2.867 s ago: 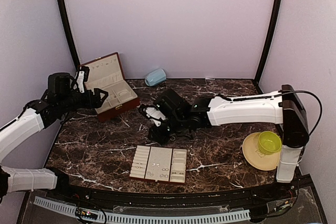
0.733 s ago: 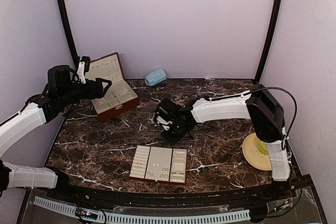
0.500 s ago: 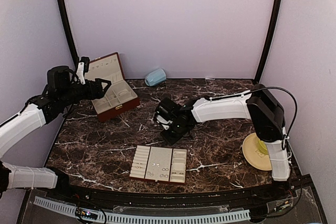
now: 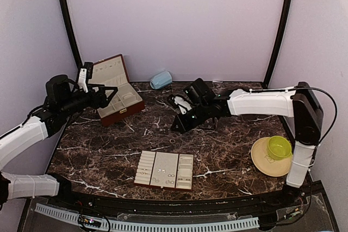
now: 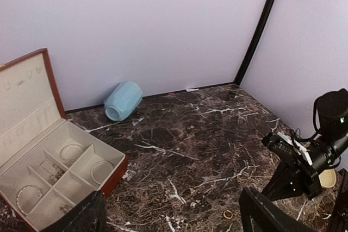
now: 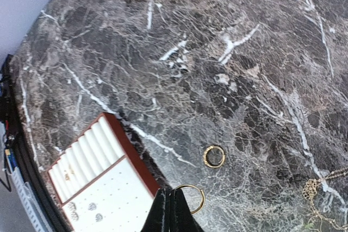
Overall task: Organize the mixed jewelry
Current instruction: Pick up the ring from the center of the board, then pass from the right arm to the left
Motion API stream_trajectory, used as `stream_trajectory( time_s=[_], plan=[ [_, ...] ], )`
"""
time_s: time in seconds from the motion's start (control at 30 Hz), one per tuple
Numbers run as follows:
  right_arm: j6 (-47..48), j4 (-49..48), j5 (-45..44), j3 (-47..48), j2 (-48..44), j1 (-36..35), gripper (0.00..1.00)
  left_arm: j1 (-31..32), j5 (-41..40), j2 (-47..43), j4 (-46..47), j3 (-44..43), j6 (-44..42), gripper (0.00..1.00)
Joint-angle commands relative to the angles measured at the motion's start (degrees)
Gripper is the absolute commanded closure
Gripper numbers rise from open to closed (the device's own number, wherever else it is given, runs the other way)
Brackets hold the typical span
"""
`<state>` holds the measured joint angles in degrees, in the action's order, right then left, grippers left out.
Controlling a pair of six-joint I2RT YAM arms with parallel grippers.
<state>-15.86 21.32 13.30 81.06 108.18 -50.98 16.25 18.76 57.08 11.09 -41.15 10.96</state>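
Right tool (image 6: 169, 210): closed, pinching thin gold hoop (image 6: 191, 195) above surface (image 6: 163, 80).
Left tool (image 5: 168, 215): open, empty.
Gold ring (image 6: 213, 156): lying on surface.

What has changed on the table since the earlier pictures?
The right gripper has risen off the marble and swung toward the back, its fingers now shut on a thin gold ring. The green bowl shows again on the yellow plate. The left gripper stays open near the red-brown box; the cream tray and blue cup are unmoved.

No readable text or labels
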Motion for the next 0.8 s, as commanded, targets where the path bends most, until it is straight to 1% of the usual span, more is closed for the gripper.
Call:
stream_trajectory(
  time_s=[0.0,0.1,0.2,0.33,0.47,0.57,0.7,0.77],
  plan=[
    [-1.87,-9.88,13.36,-5.46,-4.96,2.59,1.00,0.32,13.27,0.32,10.65,2.93,-2.47,0.14],
    [-2.27,-13.19,20.27,-8.25,-7.76,3.77,1.00,3.30,15.66,0.81,12.24,4.06,-5.24,0.18],
    [-2.74,-14.16,25.24,-9.18,-9.83,4.42,1.00,10.20,12.86,0.98,11.00,4.65,-11.24,0.19],
    [-3.35,-15.81,33.22,-9.93,-11.91,4.51,1.00,16.27,11.08,2.34,9.59,4.88,-15.33,0.19],
    [-3.23,-14.62,40.38,-8.68,-12.45,4.50,1.00,18.54,13.87,4.53,11.84,5.49,-17.43,0.23],
    [-2.44,-12.65,42.97,-7.60,-13.26,4.49,1.00,19.65,17.48,6.83,12.23,4.80,-18.26,0.26],
    [-1.56,-10.19,46.17,-6.09,-13.70,4.48,1.00,22.18,19.67,8.83,12.30,3.58,-20.10,0.28],
    [-1.66,-10.02,47.21,-5.75,-13.78,4.40,1.00,23.25,20.55,9.55,12.03,2.93,-20.78,0.31]
  ],
)
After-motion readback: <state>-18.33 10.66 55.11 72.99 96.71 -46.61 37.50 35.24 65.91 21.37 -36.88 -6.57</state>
